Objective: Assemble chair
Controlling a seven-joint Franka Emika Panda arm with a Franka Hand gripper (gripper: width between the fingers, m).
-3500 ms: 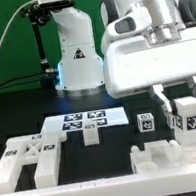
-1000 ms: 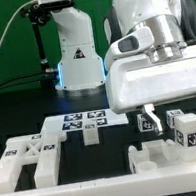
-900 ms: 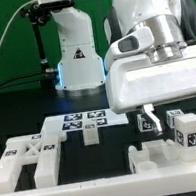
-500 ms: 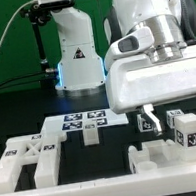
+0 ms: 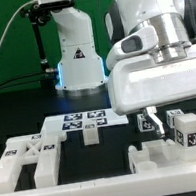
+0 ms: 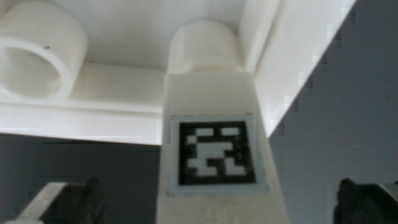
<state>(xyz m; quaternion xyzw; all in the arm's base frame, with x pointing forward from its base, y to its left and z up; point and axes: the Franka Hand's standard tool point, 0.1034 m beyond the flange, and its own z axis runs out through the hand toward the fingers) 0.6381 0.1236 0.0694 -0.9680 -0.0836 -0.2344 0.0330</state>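
Observation:
In the exterior view a white tagged bar (image 5: 189,131) stands upright on a blocky white chair piece (image 5: 155,159) at the front right. My gripper (image 5: 176,108) hangs just above the bar, open, with one silver finger (image 5: 146,115) showing to the left of it. In the wrist view the bar (image 6: 215,120) runs between my fingertips (image 6: 71,202) with a gap on both sides, so the gripper (image 6: 217,206) holds nothing. Beyond the bar lies a white piece with a round hole (image 6: 43,62).
A small tagged cube (image 5: 145,124) sits by the bar. The marker board (image 5: 82,118) lies mid-table with a small white block (image 5: 91,135) in front of it. Larger white chair pieces (image 5: 26,161) lie at the front left. The robot base (image 5: 77,53) stands behind.
In the earliest frame the fingers were closed round the upright bar. They have since come down, let go and spread wide; the bar stays standing. Over the last second the hand has moved slowly.

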